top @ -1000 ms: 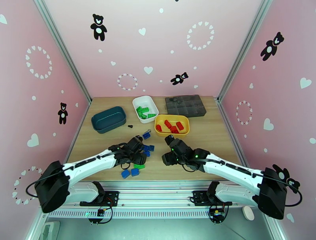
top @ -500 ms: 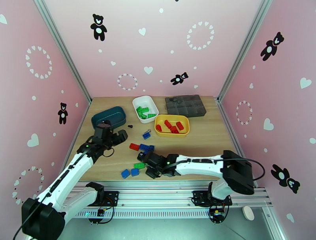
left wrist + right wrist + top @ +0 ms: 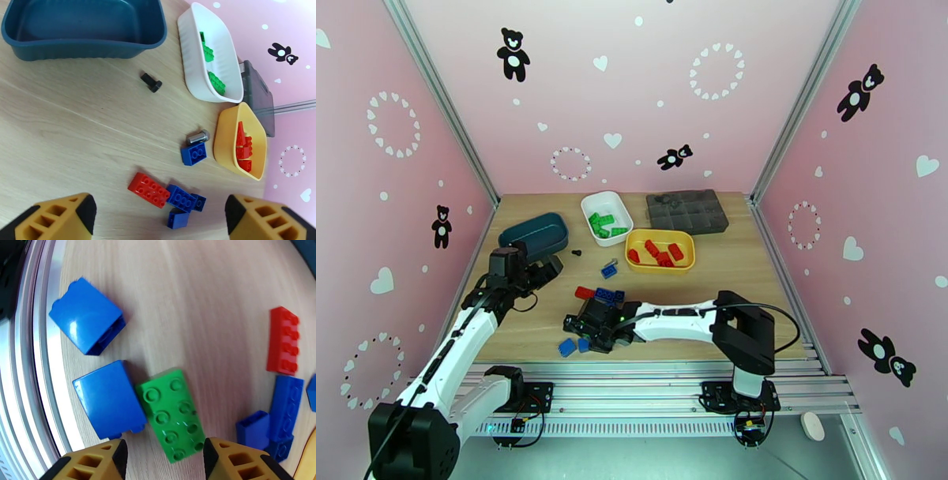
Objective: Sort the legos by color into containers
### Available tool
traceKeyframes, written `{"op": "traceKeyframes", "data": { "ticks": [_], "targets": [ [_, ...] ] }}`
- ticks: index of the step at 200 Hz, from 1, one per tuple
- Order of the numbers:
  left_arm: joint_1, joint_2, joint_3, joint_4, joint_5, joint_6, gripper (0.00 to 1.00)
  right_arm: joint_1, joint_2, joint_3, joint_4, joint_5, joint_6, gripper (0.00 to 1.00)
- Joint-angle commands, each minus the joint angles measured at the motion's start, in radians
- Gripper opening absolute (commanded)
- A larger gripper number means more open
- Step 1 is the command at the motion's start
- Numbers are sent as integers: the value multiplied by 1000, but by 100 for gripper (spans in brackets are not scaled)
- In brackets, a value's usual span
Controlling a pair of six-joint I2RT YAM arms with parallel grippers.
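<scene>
The right gripper (image 3: pixel 164 447) stands with jaws apart astride the green lego (image 3: pixel 170 413). The left gripper (image 3: pixel 160 207) hangs wide apart, empty, well left of that lego.

Green legos (image 3: pixel 216 82) in white tray (image 3: pixel 189 59), red legos (image 3: pixel 243 148) in yellow tray (image 3: pixel 223 134), blue legos (image 3: pixel 194 153) loose, as are one red and one green.

No writing, number or brand can be read on the legos (image 3: pixel 149 189), the containers (image 3: pixel 79 49) or the pink walls (image 3: pixel 632 95).

Left arm extended forward along the left side; left pincer (image 3: pixel 547 272) raised, jaws spread wide. Right arm bent sharply at the elbow, forearm crossing leftward; right pincer (image 3: pixel 583 331) low, jaws narrowly apart
</scene>
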Motion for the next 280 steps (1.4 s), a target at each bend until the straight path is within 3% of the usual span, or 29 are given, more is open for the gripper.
{"op": "traceKeyframes", "data": {
  "ticks": [1, 119, 223, 244, 280],
  "targets": [
    [7, 15, -9, 37, 46, -2, 92, -4, 46, 57, -78, -59, -53, 54],
    [8, 16, -26, 46, 61, -16, 92, -91, 118, 128, -79, -108, -60, 42],
    [7, 44, -2, 50, 61, -19, 92, -101, -12, 102, -80, -188, 0, 46],
    [8, 46, 6, 48, 63, -16, 92, -101, -17, 117, -99, -159, 86, 49],
    [7, 50, 20, 16, 52, 3, 90, -91, -60, 115, -111, -74, 438, 55]
  ]
}}
